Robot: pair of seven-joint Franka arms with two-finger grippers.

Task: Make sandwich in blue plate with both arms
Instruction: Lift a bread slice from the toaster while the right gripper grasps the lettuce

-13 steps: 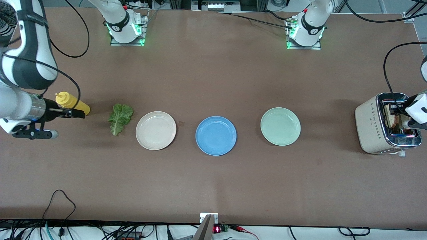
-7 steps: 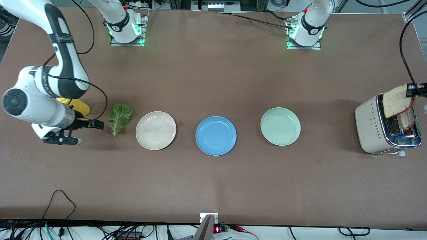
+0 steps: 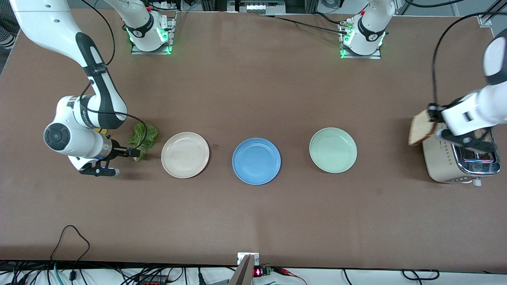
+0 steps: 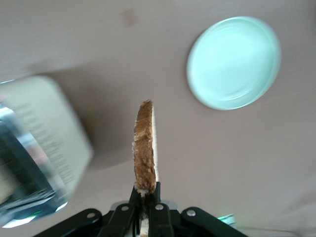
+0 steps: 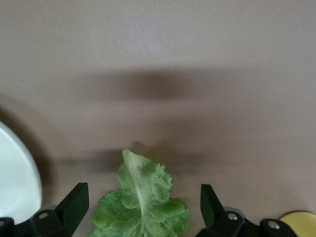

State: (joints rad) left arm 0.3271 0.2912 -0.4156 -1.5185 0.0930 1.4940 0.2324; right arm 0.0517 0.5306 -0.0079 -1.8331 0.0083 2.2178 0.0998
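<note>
The blue plate [image 3: 256, 161] lies bare at the table's middle. A tan bread slice [image 3: 420, 128] with a brown crust hangs on edge over the table beside the toaster [image 3: 447, 162], and my left gripper [image 3: 433, 118] is shut on its upper edge. The left wrist view shows the slice [image 4: 144, 148] upright in that gripper [image 4: 146, 197]. A crinkled green lettuce leaf [image 3: 145, 133] lies flat toward the right arm's end. My right gripper [image 3: 134, 151] is low at the leaf, open. In the right wrist view the leaf [image 5: 143, 207] sits between the gripper's [image 5: 142, 203] spread fingers.
A cream plate [image 3: 185, 154] lies between the lettuce and the blue plate. A mint-green plate [image 3: 333, 150] lies between the blue plate and the toaster. A yellow bottle [image 5: 298, 224] is beside the leaf, mostly hidden under the right arm in the front view.
My left gripper has pulled the bread slice up out of the toaster and carried it toward the mint-green plate. My right gripper has moved from the yellow bottle to the lettuce leaf.
</note>
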